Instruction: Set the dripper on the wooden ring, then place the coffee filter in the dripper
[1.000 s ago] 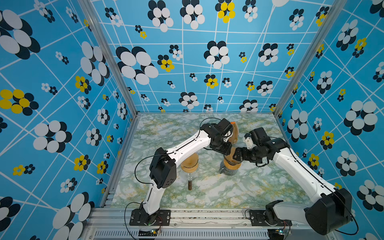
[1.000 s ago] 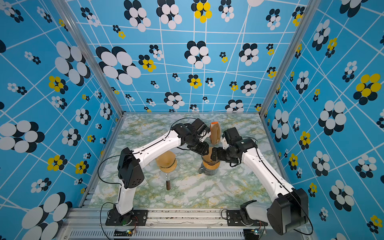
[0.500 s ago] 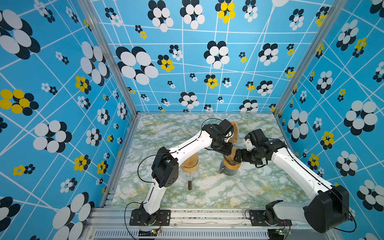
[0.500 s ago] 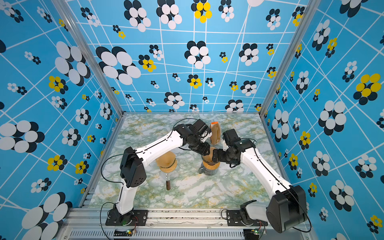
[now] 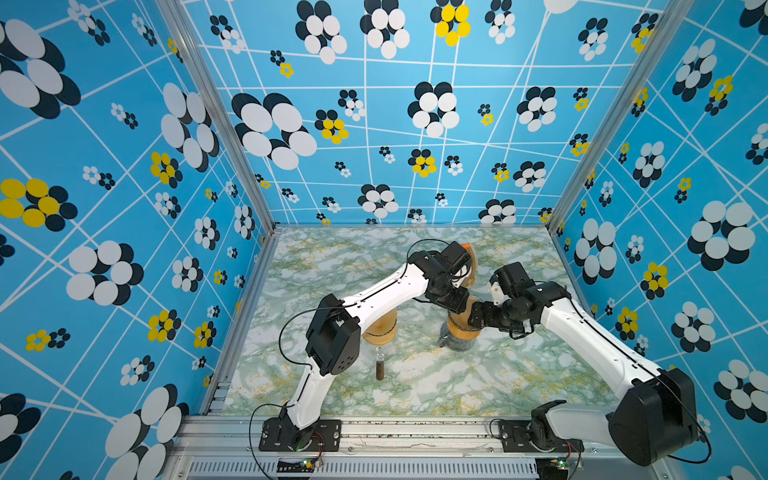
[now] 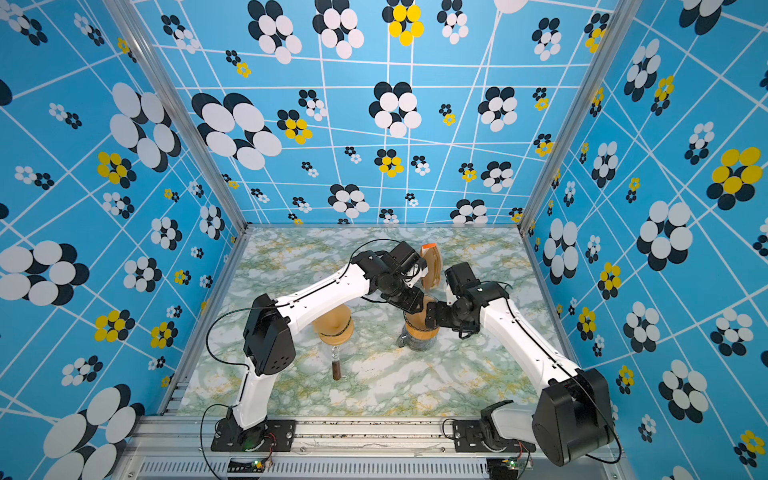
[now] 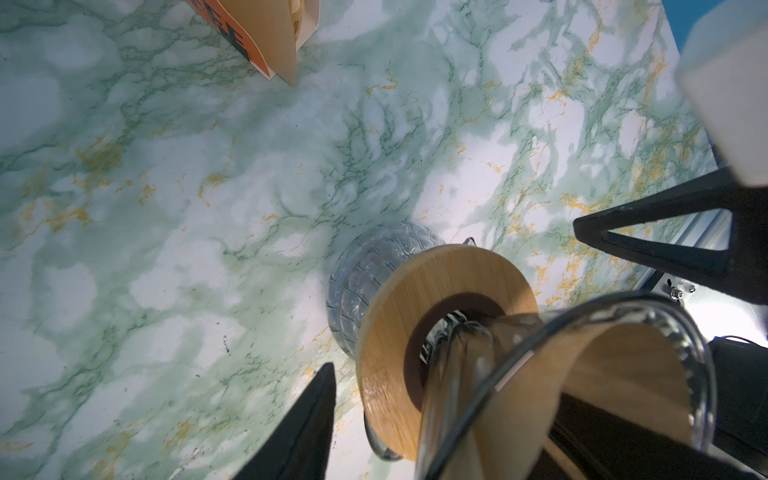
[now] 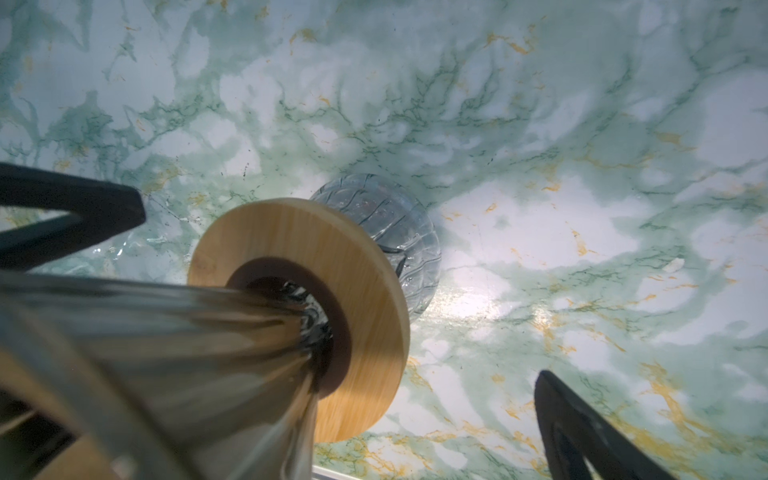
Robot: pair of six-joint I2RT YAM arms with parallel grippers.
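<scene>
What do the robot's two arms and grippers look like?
Both the left arm and right arm have white link shells, bulky black joint housings and thin black cables looping alongside. The left gripper's fingers and right gripper's fingers are matte black, tapered triangles with open cut-outs.

Walls (image 5: 374, 124) are bright blue with white lines and black, white and yellow flowers. Silver metal posts (image 5: 216, 116), green-and-gold marble-look tabletop (image 5: 457, 386), evenly lit.

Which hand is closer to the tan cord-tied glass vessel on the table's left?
Left. The left hand is at the clear glass dripper, on the side toward the vessel; the right hand is at its far side.
</scene>
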